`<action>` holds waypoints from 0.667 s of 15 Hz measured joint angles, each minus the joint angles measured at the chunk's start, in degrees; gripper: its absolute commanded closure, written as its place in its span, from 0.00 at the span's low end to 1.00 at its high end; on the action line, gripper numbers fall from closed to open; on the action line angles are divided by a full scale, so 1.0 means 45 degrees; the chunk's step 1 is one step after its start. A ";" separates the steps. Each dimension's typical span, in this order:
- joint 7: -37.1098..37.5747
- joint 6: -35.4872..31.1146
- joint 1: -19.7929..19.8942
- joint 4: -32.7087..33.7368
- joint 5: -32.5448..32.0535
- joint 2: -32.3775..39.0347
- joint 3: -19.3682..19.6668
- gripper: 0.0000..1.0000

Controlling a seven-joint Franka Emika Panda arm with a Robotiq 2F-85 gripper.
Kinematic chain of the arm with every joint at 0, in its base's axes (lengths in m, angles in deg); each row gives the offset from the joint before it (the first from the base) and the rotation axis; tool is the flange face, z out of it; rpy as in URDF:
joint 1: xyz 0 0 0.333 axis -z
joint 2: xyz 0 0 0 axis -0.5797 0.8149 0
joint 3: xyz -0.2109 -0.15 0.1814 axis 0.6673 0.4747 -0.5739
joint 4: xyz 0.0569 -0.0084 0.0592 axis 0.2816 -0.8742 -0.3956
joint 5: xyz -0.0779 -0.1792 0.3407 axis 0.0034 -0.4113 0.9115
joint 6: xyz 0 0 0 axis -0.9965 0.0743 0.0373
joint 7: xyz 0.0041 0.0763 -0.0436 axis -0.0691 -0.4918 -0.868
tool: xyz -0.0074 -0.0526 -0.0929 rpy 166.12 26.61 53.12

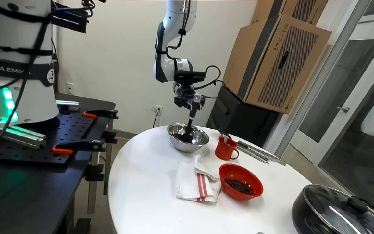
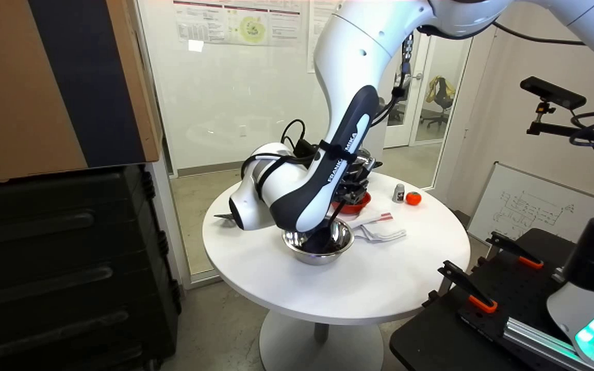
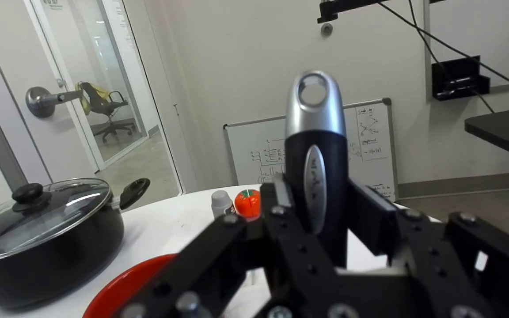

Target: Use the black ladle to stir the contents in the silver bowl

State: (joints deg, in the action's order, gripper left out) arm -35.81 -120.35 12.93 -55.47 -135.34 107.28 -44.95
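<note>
The silver bowl [image 1: 187, 148] stands on the round white table, and its shiny wall [image 2: 317, 258] shows in an exterior view too. Into it reaches the black ladle [image 1: 190, 123], handle up and slightly tilted, its dark head down inside the rim. In the wrist view the ladle's handle [image 3: 332, 150] is thick and black, with a silver looped end. My gripper [image 3: 320, 205] is shut on this handle, above the bowl; the arm partly covers the gripper in an exterior view. The bowl's contents cannot be told apart from the dark ladle head.
Near the silver bowl are a red mug [image 1: 224, 150], a striped cloth [image 1: 187, 182] and a red bowl [image 1: 256, 187] holding dark beans. Farther off stand a lidded black pan [image 3: 60, 260], a grey shaker [image 2: 399, 194] and a tomato [image 2: 413, 199]. Metal utensils [image 1: 255, 152] lie near the edge.
</note>
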 measured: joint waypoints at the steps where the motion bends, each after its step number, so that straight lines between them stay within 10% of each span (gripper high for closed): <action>1: -0.0137 0.0007 0.0039 0.0000 0.0000 -0.0020 0.0000 0.92; 10: -0.0156 0.0299 0.0304 -0.0014 -0.0037 -0.1049 0.0080 0.92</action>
State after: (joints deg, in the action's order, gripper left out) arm -36.51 -119.01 14.30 -55.54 -135.51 102.56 -44.59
